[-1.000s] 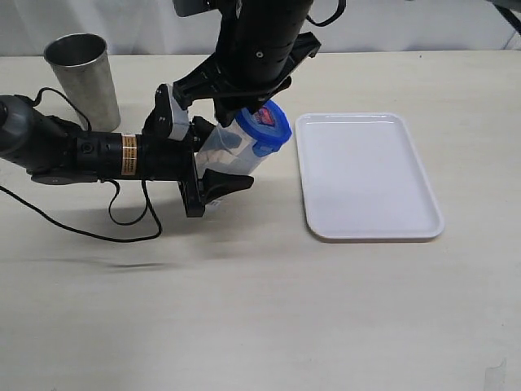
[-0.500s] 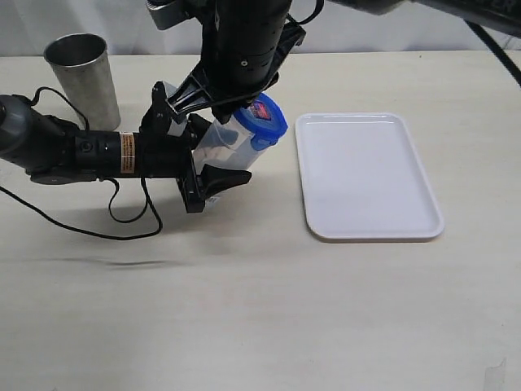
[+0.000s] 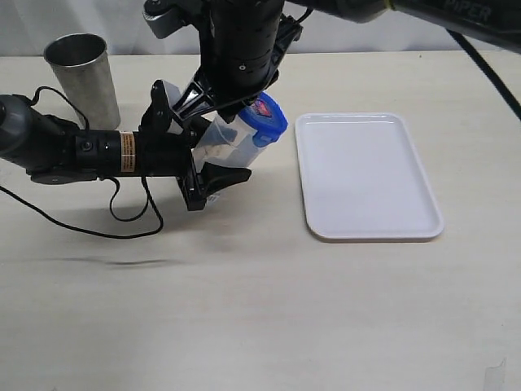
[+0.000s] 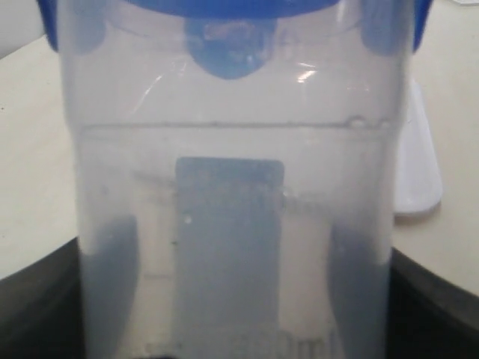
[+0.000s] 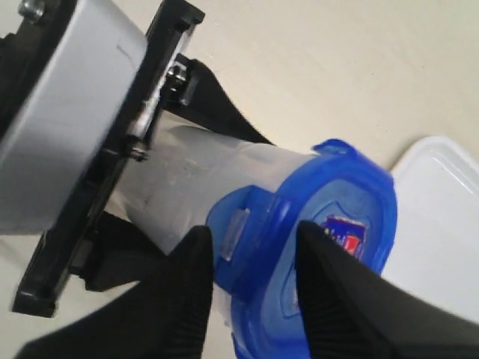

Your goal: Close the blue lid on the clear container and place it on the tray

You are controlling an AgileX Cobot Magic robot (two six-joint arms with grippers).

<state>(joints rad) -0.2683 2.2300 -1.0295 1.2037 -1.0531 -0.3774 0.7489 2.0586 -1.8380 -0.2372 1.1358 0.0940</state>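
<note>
Steel cup (image 3: 81, 77) upright at the desk's (image 3: 260, 318) far-left corner. A black cable (image 3: 122, 221) loops on the desk nearer than the left arm.

Left arm lies low across the left side, pointing right. Left gripper (image 3: 205, 148) is clamped on the lower body of the clear container (image 3: 224, 145), one finger on each side wall; the left wrist view shows both dark fingers pressed against the plastic. Container is tilted, top end leaning toward the tray. Can't tell whether its base touches the desk.

The blue lid (image 3: 265, 119) sits on the container's mouth, label up. One side tab is folded down over the wall in the left wrist view.

Right arm comes down from the far edge over the container. Right gripper (image 5: 254, 233): jaws apart, straddling a tab at the lid's rim, one finger at the lid's side, the other over its top. Contact looks likely, but can't tell whether they pinch it.

Tray (image 3: 370, 175) lies flat on the right half of the desk. Container and lid are just off its left edge, not on it.
</note>
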